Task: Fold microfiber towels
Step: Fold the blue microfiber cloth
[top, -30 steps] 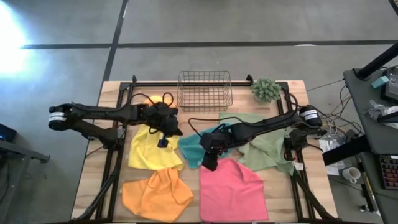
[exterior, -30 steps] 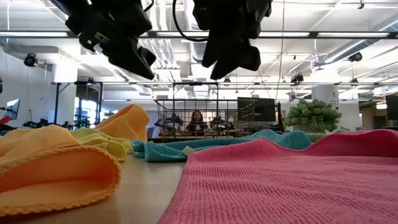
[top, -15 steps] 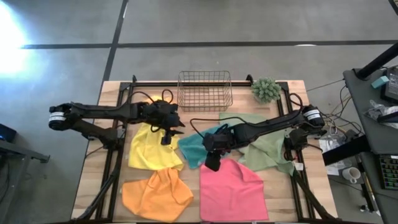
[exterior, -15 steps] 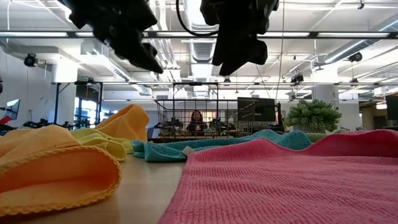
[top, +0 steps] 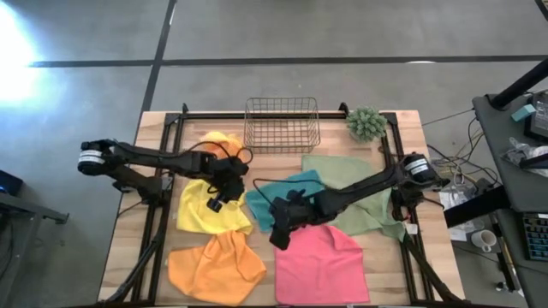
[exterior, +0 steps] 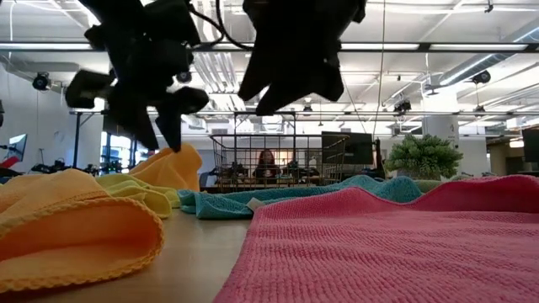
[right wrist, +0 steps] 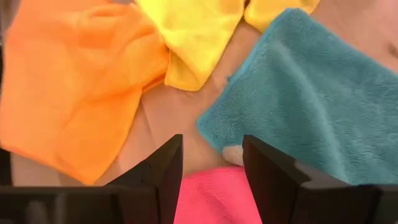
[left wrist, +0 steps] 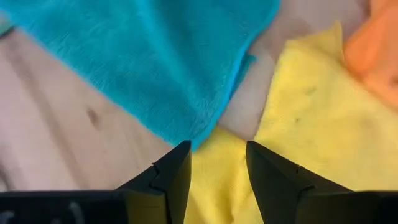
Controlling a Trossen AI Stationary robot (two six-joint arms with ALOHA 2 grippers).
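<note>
High view: your right hand point(top: 276, 237) hangs over the far-left corner of the pink towel point(top: 321, 265), right where it meets the teal towel point(top: 278, 195). Fingers are parted, holding nothing. Left hand point(top: 215, 204) hovers over the yellow towel point(top: 208, 208), its fingers also spread and empty.

Right wrist view puts the pink edge directly under the right hand, teal corner point(right wrist: 292, 93) just beyond it, front orange towel point(right wrist: 68, 87) off to the side. So pink is the right arm's cloth; I'd judge that's your next grasp. It lies roughly square along the desk point(top: 128, 257) front edge, so no real long axis.

Left wrist view: yellow cloth point(left wrist: 311, 124) sits beneath the fingers, teal touching its edge.

Other cloths: olive green towel point(top: 364, 192) is under the right arm, second orange towel point(top: 218, 139) is behind the yellow.

Wire basket point(top: 282, 123) at the back looks empty, nothing folded yet. Plant point(top: 366, 123) stands beside it.
</note>
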